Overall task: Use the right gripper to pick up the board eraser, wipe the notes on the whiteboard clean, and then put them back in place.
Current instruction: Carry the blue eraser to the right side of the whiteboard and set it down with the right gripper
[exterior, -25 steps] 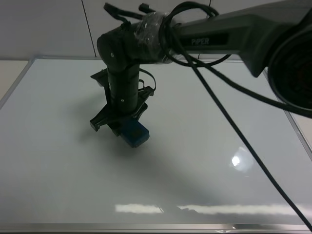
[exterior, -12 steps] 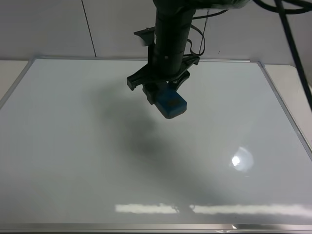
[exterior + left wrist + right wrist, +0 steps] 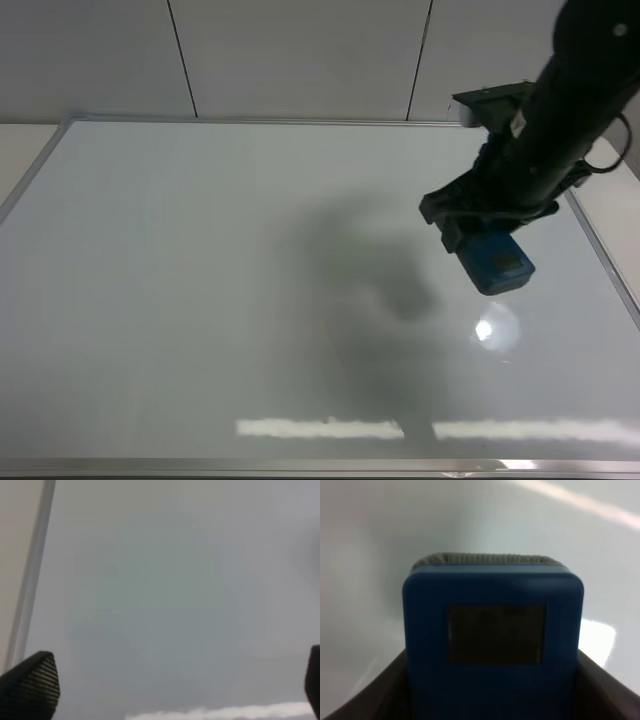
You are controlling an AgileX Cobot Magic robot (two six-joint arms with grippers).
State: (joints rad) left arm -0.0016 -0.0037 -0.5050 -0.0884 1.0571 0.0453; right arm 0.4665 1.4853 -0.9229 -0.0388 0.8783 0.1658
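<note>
The whiteboard (image 3: 200, 300) fills most of the exterior high view; its surface shows no notes, only shadows and glare. My right gripper (image 3: 478, 232) is shut on the blue board eraser (image 3: 495, 262) and holds it above the board's right part, near the right frame. In the right wrist view the eraser (image 3: 492, 645) sits between the jaws, with one dark inset on top and grey felt at its far end. My left gripper shows only as two fingertips (image 3: 27, 685) set wide apart over the board, with nothing between them.
The board's silver frame (image 3: 600, 250) runs close to the right of the eraser; beige table shows beyond it. The frame's left edge (image 3: 30, 580) shows in the left wrist view. A bright glare spot (image 3: 486, 329) lies just below the eraser.
My right gripper, still holding the eraser, has swept from the board's left-centre up and across to the right side. The arm has swung out of the middle of the view.
</note>
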